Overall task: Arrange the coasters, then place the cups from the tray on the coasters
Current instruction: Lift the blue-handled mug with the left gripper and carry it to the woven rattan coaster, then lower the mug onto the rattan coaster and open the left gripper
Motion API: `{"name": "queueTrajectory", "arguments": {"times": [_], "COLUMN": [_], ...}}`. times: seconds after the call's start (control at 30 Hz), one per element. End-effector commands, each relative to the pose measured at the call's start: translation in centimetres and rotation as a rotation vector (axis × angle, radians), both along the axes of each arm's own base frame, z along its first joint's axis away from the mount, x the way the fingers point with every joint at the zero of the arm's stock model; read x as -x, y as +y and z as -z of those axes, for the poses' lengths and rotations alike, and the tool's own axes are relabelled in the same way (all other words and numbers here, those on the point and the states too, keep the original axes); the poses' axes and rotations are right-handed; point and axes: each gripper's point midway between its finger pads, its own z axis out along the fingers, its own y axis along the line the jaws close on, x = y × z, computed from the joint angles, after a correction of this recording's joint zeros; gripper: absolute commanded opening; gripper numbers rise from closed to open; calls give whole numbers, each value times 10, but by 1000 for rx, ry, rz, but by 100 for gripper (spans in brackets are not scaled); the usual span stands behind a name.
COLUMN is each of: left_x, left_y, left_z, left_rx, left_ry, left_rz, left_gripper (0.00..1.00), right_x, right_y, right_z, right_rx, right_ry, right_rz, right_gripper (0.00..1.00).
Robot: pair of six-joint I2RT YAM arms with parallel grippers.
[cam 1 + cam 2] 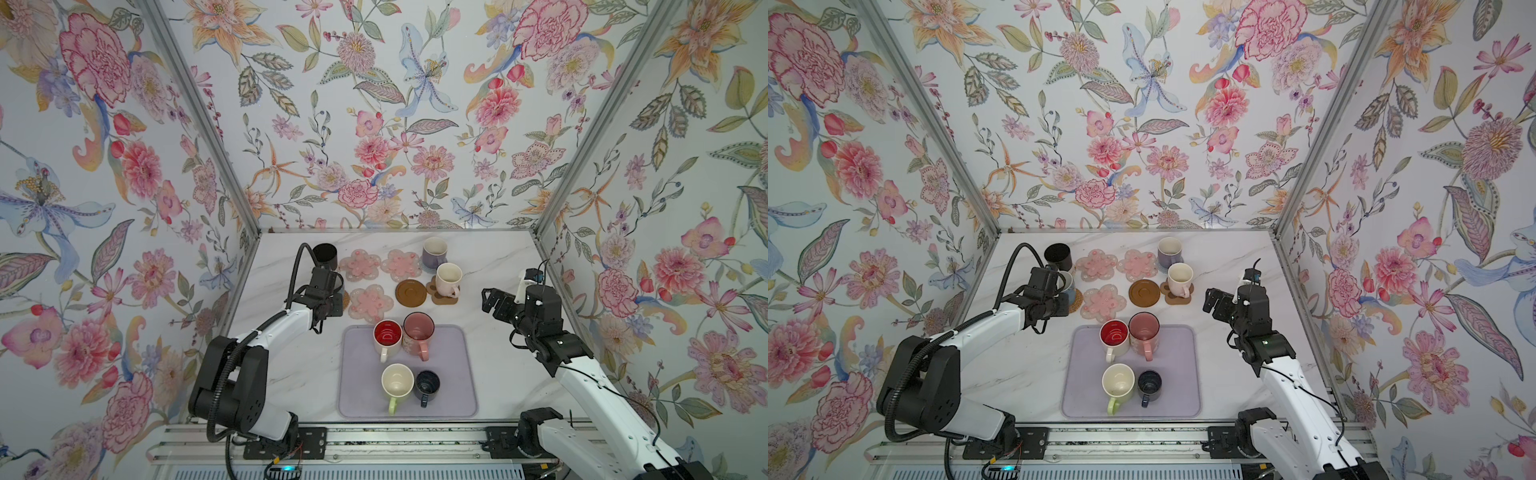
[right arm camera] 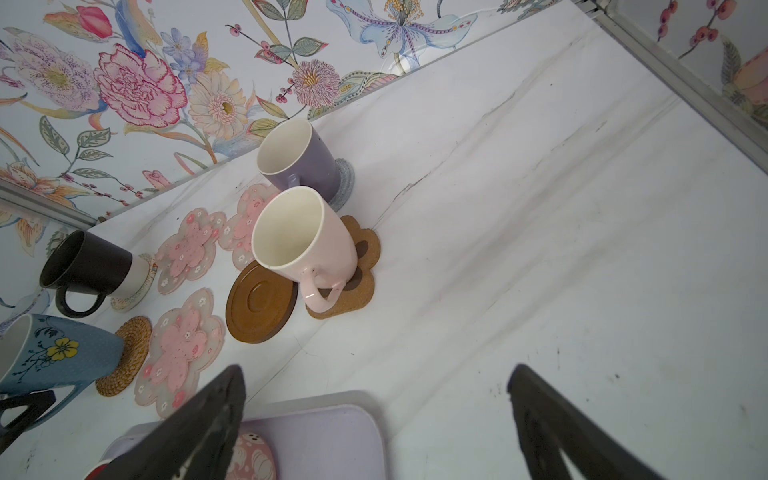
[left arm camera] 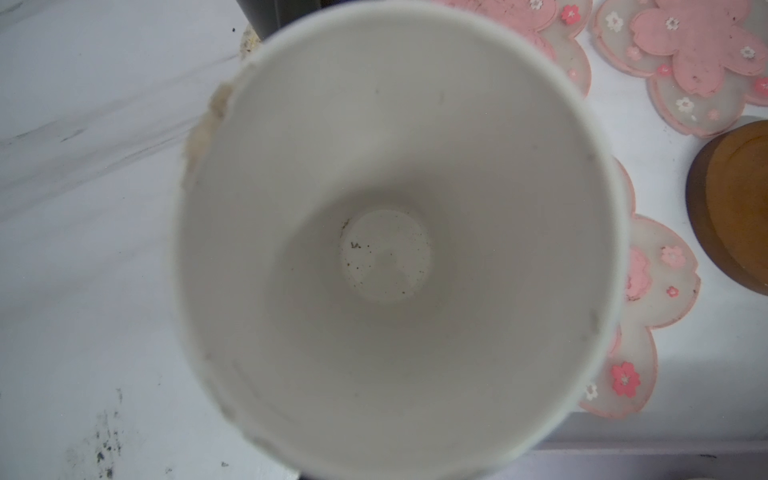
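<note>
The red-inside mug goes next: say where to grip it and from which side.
Probably its handle, from above on the near side. The red-inside mug stands upright on the tray, handle pointing at the near edge over bare tray; the pink floral mug crowds its right wall, leaving little room there.

The right claw [image 2: 377,370] holds its two dark fingers [image 2: 199,424] wide apart above the marble surface [image 2: 540,249]. Behind one finger lies a far corner of the lavender tray [image 2: 324,436], with the pink floral mug [image 2: 253,455] on it.

Farther off, the lavender mug [image 2: 299,162] stands on the grey-blue woven coaster [image 2: 345,183]. Just nearer, the cream-pink mug [image 2: 307,237] sits on the paw-print coaster [image 2: 357,266], and the brown disc [image 2: 259,305] lies bare to its left.

Three pink flower coasters [image 2: 189,249] lie left of these. Far left, the black mug [image 2: 87,266] stands on the beige woven coaster [image 2: 139,282]. Nearer, the light blue mug [image 2: 54,353] is on the tan woven coaster [image 2: 126,355], with the left claw [image 2: 25,409] at its handle.
</note>
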Motion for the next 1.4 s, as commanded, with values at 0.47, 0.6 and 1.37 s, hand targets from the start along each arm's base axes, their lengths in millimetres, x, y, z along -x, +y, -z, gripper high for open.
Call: {"name": "queueTrajectory", "arguments": {"times": [0.47, 0.6, 1.37], "left_x": [-19, -16, 12], "left_y": [1, 3, 14], "left_z": [-7, -2, -38], "left_rx": [8, 2, 118], "left_ry": [-33, -16, -170], "left_rz": [-9, -16, -126], "left_gripper": [0, 0, 96], "right_x": [1, 2, 2], "right_y": [-3, -3, -3], "right_z": [-4, -4, -5], "right_rx": [8, 5, -4], "right_ry": [-4, -2, 1], "right_rz": [-2, -1, -2], "right_gripper": [99, 99, 99]}}
